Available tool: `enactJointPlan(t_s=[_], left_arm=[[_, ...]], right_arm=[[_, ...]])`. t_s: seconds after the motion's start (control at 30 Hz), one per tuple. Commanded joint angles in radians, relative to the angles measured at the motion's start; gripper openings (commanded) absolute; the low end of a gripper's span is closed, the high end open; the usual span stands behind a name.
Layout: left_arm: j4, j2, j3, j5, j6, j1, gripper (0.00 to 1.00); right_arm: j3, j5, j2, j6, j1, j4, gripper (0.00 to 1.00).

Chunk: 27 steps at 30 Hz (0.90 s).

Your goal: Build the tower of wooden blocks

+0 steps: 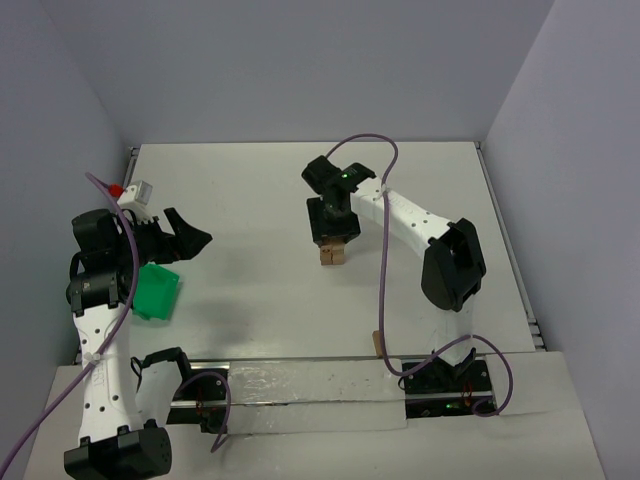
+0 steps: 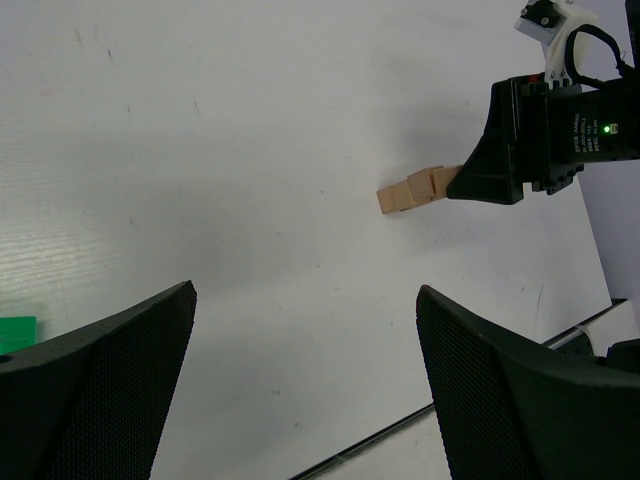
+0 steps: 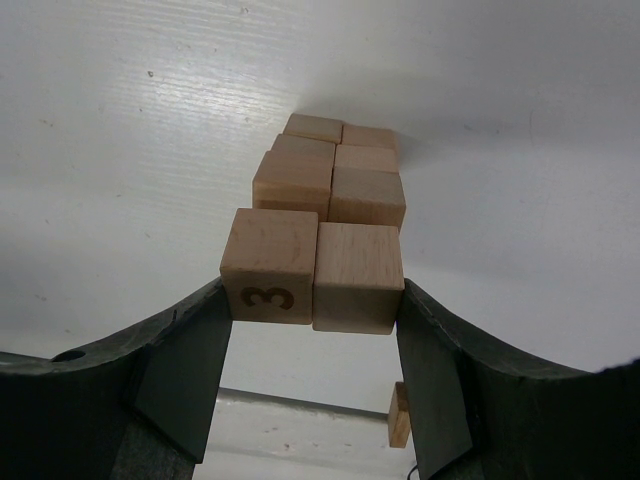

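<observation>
right gripper [image 3: 312,292] part-closed, fingers pressed on both sides of the top two cubes [image 3: 270,262] of the tower [image 1: 332,255], two cubes wide, mid table [image 1: 250,190]. left gripper [image 2: 305,290] spread wide, empty, near green tray [image 1: 157,290]. loose cube [image 1: 378,343] at near edge

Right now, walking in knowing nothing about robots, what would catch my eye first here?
In the middle of the table, the right jaws grip two tan cubes side by side, one marked 3, at the top of a small wooden tower. The left jaws gape wide open near a bright green tray at the left. One stray cube lies alone by the front edge.
</observation>
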<state>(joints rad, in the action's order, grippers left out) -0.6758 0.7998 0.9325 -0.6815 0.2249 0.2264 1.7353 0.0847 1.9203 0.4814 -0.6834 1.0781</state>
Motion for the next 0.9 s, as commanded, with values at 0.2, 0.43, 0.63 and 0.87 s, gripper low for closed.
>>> enactJointPlan(t_s=[0.2, 0.43, 0.63, 0.87], left_arm=[[0.050, 0.000, 0.002, -0.015, 0.002, 0.007, 0.97], [0.055, 0.005, 0.000, -0.015, 0.004, 0.007, 0.97], [0.058, 0.006, 0.000, -0.015, 0.005, 0.007, 0.97], [0.058, 0.005, 0.000, -0.016, 0.004, 0.007, 0.97]], right_arm=[[0.051, 0.003, 0.002, -0.006, 0.018, 0.002, 0.23], [0.050, -0.008, 0.003, -0.014, 0.021, -0.001, 0.34], [0.049, -0.012, 0.004, -0.016, 0.022, -0.003, 0.34], [0.054, -0.013, 0.011, -0.019, 0.022, -0.003, 0.36]])
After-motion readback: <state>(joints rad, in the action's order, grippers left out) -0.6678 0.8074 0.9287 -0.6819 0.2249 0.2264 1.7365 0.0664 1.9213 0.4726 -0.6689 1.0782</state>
